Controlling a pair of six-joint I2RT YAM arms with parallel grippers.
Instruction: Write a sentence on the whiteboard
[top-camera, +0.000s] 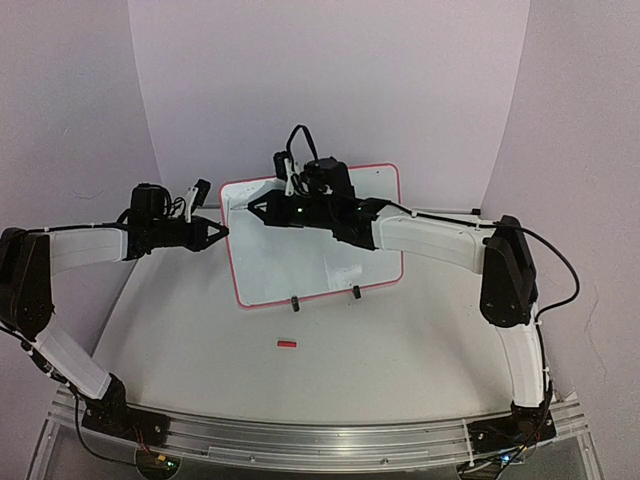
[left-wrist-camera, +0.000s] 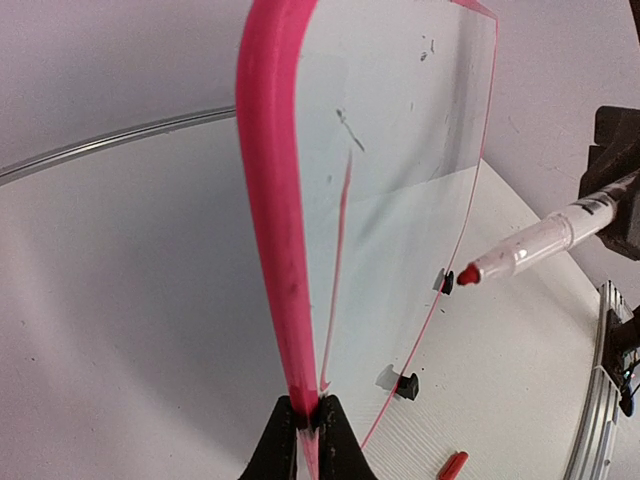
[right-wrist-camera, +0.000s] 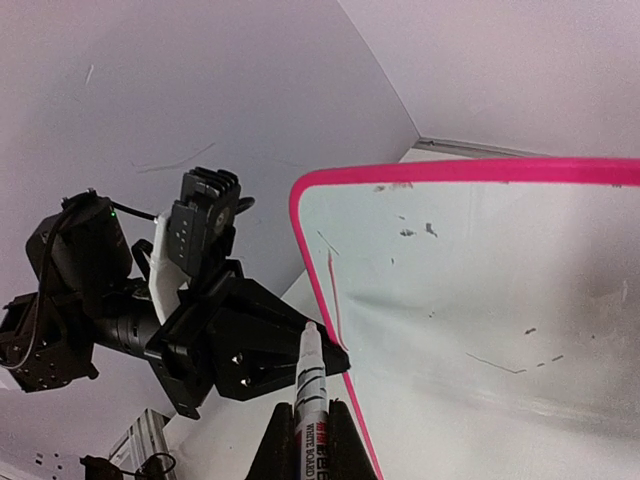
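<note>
The whiteboard (top-camera: 320, 240) stands upright on two black feet, its face white inside a red frame. My left gripper (top-camera: 224, 233) is shut on its left edge, and the left wrist view shows the red frame (left-wrist-camera: 275, 200) pinched between the jaws (left-wrist-camera: 310, 415). My right gripper (top-camera: 250, 208) is shut on a white marker (right-wrist-camera: 309, 385). The marker's red tip (left-wrist-camera: 468, 274) hovers just off the board's upper left corner, next to the left gripper (right-wrist-camera: 240, 340). No sentence shows on the whiteboard (right-wrist-camera: 480, 300), only faint dark smudges and a thin pinkish streak near the left edge.
A small red marker cap (top-camera: 287, 344) lies on the table in front of the board, also seen low in the left wrist view as the cap (left-wrist-camera: 452, 465). The board's feet (top-camera: 295, 303) rest mid-table. Pale walls enclose the back and sides.
</note>
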